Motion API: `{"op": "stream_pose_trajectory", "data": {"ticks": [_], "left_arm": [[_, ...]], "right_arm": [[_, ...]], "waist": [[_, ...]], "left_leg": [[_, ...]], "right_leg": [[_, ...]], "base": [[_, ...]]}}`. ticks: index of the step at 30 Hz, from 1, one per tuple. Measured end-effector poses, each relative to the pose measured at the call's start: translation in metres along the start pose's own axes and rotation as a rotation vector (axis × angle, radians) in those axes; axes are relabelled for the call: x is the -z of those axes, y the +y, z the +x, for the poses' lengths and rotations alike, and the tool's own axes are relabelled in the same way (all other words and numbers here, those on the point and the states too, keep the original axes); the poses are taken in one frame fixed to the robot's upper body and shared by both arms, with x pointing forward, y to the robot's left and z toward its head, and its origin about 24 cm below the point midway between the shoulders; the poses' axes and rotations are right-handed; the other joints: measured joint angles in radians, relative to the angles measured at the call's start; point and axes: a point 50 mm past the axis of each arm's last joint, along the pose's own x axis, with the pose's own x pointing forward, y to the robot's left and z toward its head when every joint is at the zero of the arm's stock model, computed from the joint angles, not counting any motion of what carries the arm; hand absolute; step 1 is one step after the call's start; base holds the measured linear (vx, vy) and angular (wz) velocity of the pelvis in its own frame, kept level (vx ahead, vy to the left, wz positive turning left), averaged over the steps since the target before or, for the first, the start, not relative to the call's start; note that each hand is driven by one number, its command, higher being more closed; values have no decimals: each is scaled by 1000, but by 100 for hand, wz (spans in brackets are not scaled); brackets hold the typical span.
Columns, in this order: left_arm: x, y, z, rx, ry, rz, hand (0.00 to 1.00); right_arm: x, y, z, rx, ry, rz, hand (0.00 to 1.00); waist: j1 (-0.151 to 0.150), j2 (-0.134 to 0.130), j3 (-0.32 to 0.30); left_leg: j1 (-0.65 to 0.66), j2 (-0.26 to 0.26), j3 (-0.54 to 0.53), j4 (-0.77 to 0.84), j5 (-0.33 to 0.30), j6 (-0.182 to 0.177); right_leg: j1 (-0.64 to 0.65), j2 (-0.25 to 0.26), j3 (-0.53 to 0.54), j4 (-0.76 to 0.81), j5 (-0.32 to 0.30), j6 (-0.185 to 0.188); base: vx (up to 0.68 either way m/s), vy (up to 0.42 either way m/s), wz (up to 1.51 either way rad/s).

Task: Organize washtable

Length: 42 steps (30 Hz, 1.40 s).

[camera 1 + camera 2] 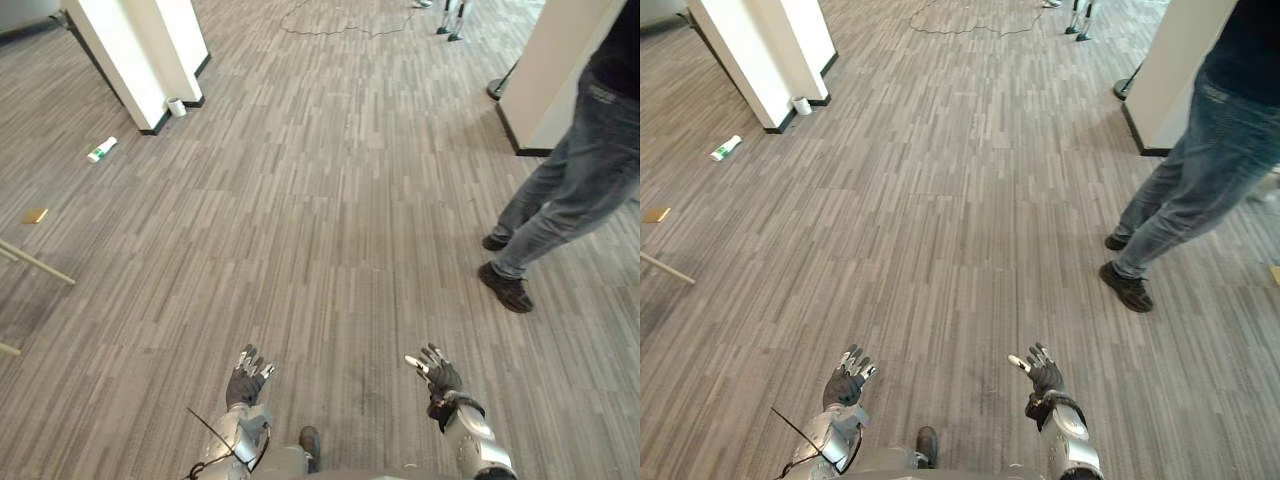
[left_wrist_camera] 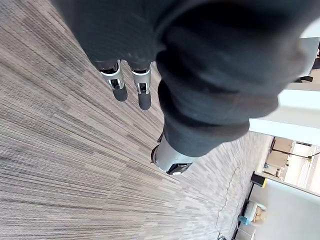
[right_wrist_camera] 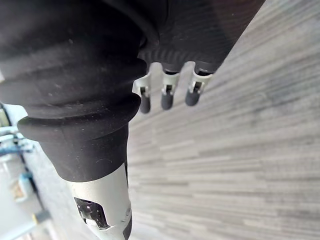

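Floor [image 1: 330,200]: grey striped carpet planks.
Left hand [image 1: 247,377] and right hand [image 1: 436,374]: both well above the floor, fingers straight and spread, holding nothing.
White pillar [image 1: 140,50]: far on the left.
White-green tube [image 1: 102,149]: lying on the floor near the pillar; print too small to read.
White roll [image 1: 176,107]: upright, touching the pillar base.
Person [image 1: 575,180]: jeans and dark shoes, well to the right of the pillar.

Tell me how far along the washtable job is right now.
Can't judge from here: both the left hand and right hand are open and hold nothing, over bare floor. A tube lies on the floor by a white pillar; a person stands nearby.
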Motion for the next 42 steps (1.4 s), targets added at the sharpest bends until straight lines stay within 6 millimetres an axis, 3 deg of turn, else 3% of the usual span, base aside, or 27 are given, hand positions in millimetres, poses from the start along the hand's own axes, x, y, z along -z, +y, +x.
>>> {"op": "stream_pose_trajectory", "data": {"ticks": [1, 2, 3, 5, 8, 11, 13, 14, 15, 16, 17, 18, 20, 22, 24, 25, 26, 27, 28, 29, 31, 33, 35, 36, 39, 41, 42], "left_arm": [[-3, -4, 1, 20, -9, 7, 0], [-9, -6, 4, 33, -27, 20, 0], [-12, -6, 6, 42, -36, 33, 0], [-26, -7, 12, 62, -75, 61, 0], [-33, -19, 17, 130, -93, 92, 0], [-27, -36, 16, 193, -79, 84, 0], [-21, -33, 13, 186, -60, 74, 0], [-16, -35, 12, 179, -46, 37, 0], [-13, -35, 10, 172, -39, 13, 0], [-9, -30, 8, 145, -23, -24, 0], [-8, -27, 8, 129, -19, -38, 0], [-9, -24, 8, 120, -19, -42, 0], [-15, -19, 10, 101, -41, -58, 0], [-13, -15, 8, 83, -36, -64, 0], [-11, -13, 6, 75, -29, -69, 0], [-5, -11, 3, 54, -13, -78, 0], [4, -8, -3, 27, 13, -91, 0], [7, -5, -6, 15, 24, -92, 0], [10, -2, -8, 1, 42, -93, 0], [9, 0, -7, -4, 40, -82, 0], [2, -3, -4, 7, 19, -79, 0], [-7, -9, 0, 33, -14, -80, 0], [-16, -15, 4, 59, -46, -74, 0], [-23, -18, 6, 76, -73, -65, 0], [-32, -25, 12, 128, -95, -19, 0], [-32, -28, 17, 154, -90, 6, 0], [-30, -28, 17, 151, -82, 5, 0]], "right_arm": [[-1, 6, 0, -25, -11, -10, 0], [5, 11, -3, -46, 3, -9, 0], [6, 13, -4, -55, 3, -5, 0], [12, 13, -9, -66, 16, -7, 0], [19, -2, -16, -19, 35, -31, 0], [31, -13, -29, 5, 74, -72, 0], [36, -7, -30, -8, 82, -64, 0], [30, -9, -28, -10, 66, -81, 0], [27, -9, -27, -17, 57, -93, 0], [18, -1, -20, -51, 34, -111, 0], [11, 5, -15, -66, 14, -112, 0], [7, 10, -11, -78, 0, -111, 0], [-10, 27, 0, -118, -51, -128, 0], [-27, 36, 7, -149, -99, -150, 0], [-34, 35, 9, -152, -125, -165, 0], [-35, 33, 9, -146, -130, -175, 0], [-29, 27, 8, -131, -101, -183, 0], [-23, 25, 8, -121, -79, -177, 0], [-10, 25, 8, -111, -28, -154, 0], [-2, 27, 5, -110, -4, -129, 0], [4, 35, 5, -123, 12, -74, 0], [9, 44, 4, -150, 31, -24, 0], [14, 44, 1, -169, 45, -30, 0], [13, 45, -1, -179, 34, -26, 0], [17, 37, -6, -170, 35, -28, 0], [21, 24, -11, -138, 50, -47, 0], [22, 22, -13, -134, 54, -57, 0]], "waist": [[-4, 25, 14], [-7, 24, 30], [-7, 31, 35], [-26, 7, 54], [-63, -11, 64], [-78, 14, 49], [-84, 11, 37], [-81, 63, 44], [-69, 93, 44], [-37, 116, 50], [-22, 122, 51], [-16, 111, 59], [7, 46, 91], [22, 33, 96], [37, 30, 95], [54, 46, 85], [55, 60, 63], [60, 58, 45], [62, 2, 15], [54, -27, 0], [51, -53, 6], [48, -48, 23], [33, -9, 27], [13, 12, 35], [-35, 0, 43], [-63, -20, 41], [-62, -20, 36]], "left_leg": [[43, 11, -10, -1, -16, 16], [70, 23, -25, -2, -34, 28], [75, 28, -30, -7, -39, 30], [103, 30, -50, -30, -55, 28], [188, 13, -87, -107, -85, -26], [291, 26, -128, -102, -185, -95], [228, 39, -68, 158, -208, -122], [121, 126, 7, 476, -171, -118], [67, 180, 38, 608, -103, -100], [1, 260, 68, 810, 58, -45], [-52, 288, 79, 943, 24, -17], [-78, 291, 86, 977, 0, -12], [-173, 253, 118, 912, -79, -21], [-248, 233, 150, 675, -82, -25], [-282, 205, 148, 308, -33, -89], [-288, 201, 135, 117, 37, -111], [-298, 210, 132, 37, 99, -91], [-304, 203, 128, 88, 187, -38], [-313, 165, 145, 174, 176, 26], [-298, 134, 171, 217, 117, 52], [-215, 97, 199, 235, 23, 68], [-46, 67, 211, 176, -40, 74], [111, 64, 192, 63, -72, 66], [185, 64, 181, -1, -81, 60], [284, 49, 133, -59, -126, 40], [377, 47, 104, -96, -180, -7], [409, 47, 102, -103, -193, -29]], "right_leg": [[-94, -2, 56, 189, 18, -53], [-155, 45, 89, 268, -51, -34], [-185, 72, 87, 262, -73, -37], [-254, 139, 80, 134, -78, -51], [-308, 203, 85, -230, 42, -21], [-349, 230, 73, -218, 130, -92], [-308, 246, 61, -202, 183, -159], [-240, 300, 41, -206, 163, -163], [-202, 325, 43, -226, 138, -179], [-123, 371, 71, -267, 106, -186], [-42, 390, 106, -298, 81, -196], [2, 388, 121, -317, 77, -201], [159, 346, 187, -394, 71, -209], [223, 321, 193, -408, 71, -208], [277, 293, 191, -407, 41, -159], [316, 288, 191, -404, -1, -91], [362, 283, 192, -387, -59, -27], [369, 264, 201, -349, -98, -25], [330, 191, 208, -216, -136, -10], [249, 135, 217, -12, -96, -31], [121, 55, 192, 304, 112, -89], [-12, 17, 153, 637, 76, -115], [-106, 66, 91, 690, -7, -136], [-193, 98, 40, 636, -57, -125], [-332, 98, -68, 352, -79, -108], [-360, 105, -171, -138, 47, -83], [-371, 109, -192, -194, 61, -93]], "base": [[245, 185, 5], [271, 152, 7], [276, 86, 11], [268, 28, 23], [465, -21, 42], [605, -117, 59], [772, -236, 60], [568, -206, 19], [775, -186, -33], [956, -196, -74], [947, -182, -72], [752, -143, -46], [689, -110, -37], [643, -27, -43], [665, 59, -52], [911, 220, -58], [778, 203, -65], [956, 312, -58], [633, 210, -30], [1147, 393, -21], [825, 285, -12], [676, 165, -14], [637, 122, 0], [618, 84, 18], [614, -23, 62], [706, -159, 66], [821, -191, 34]]}}
